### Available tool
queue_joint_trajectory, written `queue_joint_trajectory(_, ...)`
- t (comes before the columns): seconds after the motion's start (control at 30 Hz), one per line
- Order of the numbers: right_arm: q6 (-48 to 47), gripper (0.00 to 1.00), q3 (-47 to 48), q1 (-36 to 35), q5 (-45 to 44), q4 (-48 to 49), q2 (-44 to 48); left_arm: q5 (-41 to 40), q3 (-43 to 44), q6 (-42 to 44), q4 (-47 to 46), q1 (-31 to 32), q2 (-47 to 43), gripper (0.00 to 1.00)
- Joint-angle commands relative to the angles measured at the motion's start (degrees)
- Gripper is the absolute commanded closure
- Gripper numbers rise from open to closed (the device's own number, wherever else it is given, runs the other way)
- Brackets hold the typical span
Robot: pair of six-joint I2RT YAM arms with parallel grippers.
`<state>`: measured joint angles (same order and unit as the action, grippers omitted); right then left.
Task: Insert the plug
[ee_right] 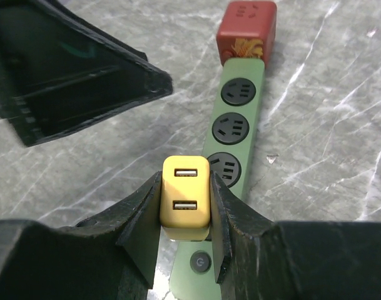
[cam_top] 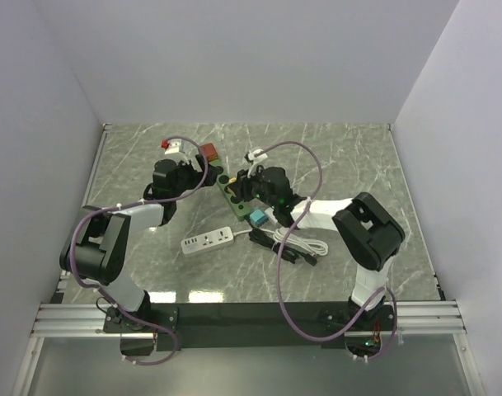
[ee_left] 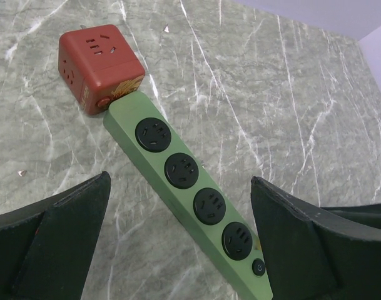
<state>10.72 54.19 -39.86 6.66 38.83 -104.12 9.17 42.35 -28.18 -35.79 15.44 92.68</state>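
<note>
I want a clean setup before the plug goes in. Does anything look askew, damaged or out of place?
Nothing looks damaged. The green power strip lies diagonally with a red cube socket butted against its far end, and loose cable is heaped beside the white strip. The yellow plug sits squarely in the right gripper.

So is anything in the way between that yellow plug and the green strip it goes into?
Nothing visible does. The yellow plug, clamped in the right gripper, hangs over the green strip; all four sockets are empty. The open left gripper hovers to the left of the strip without covering them.
</note>
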Motion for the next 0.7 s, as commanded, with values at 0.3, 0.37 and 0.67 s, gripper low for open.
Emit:
queue_joint_trajectory(0.3,3.2,1.00,6.0,0.6,-6.1,-5.4,-3.2,0.0,3.0,-0.6,-0.6,-0.1,-1.0,0.01)
queue_joint_trajectory(0.37,3.4,1.00,6.0,0.6,-6.2,-5.7,-3.5,0.1,3.4,-0.8,-0.5,-0.1,-0.3,0.01)
queue_joint_trajectory(0.67,4.4,1.00,5.9,0.6,-6.6,-6.5,-4.9,0.4,3.3,-0.9,-0.2,-0.1,-0.7,0.01)
